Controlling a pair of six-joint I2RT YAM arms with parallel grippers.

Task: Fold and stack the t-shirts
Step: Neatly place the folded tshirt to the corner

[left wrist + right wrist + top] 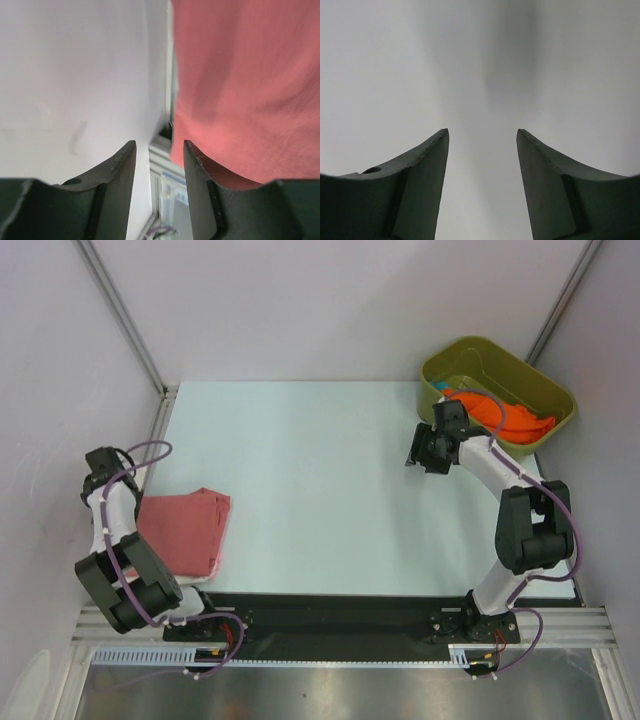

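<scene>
A salmon-red t-shirt [185, 528] lies folded on the table's near left; it fills the right of the left wrist view [240, 80]. My left gripper [100, 468] is open and empty at the shirt's left edge, by the side wall; its fingers [159, 145] hold nothing. A bright orange t-shirt [500, 415] lies crumpled in the olive-green bin [545, 385], with a bit of teal cloth [447, 391] beside it. My right gripper [425, 452] is open and empty above bare table, just left of the bin; its wrist view [482, 132] shows only table. A white cloth's edge shows under the red shirt.
The bin stands at the table's far right corner. White walls close in the left [75, 75], back and right sides. A metal rail [340, 625] with both arm bases runs along the near edge.
</scene>
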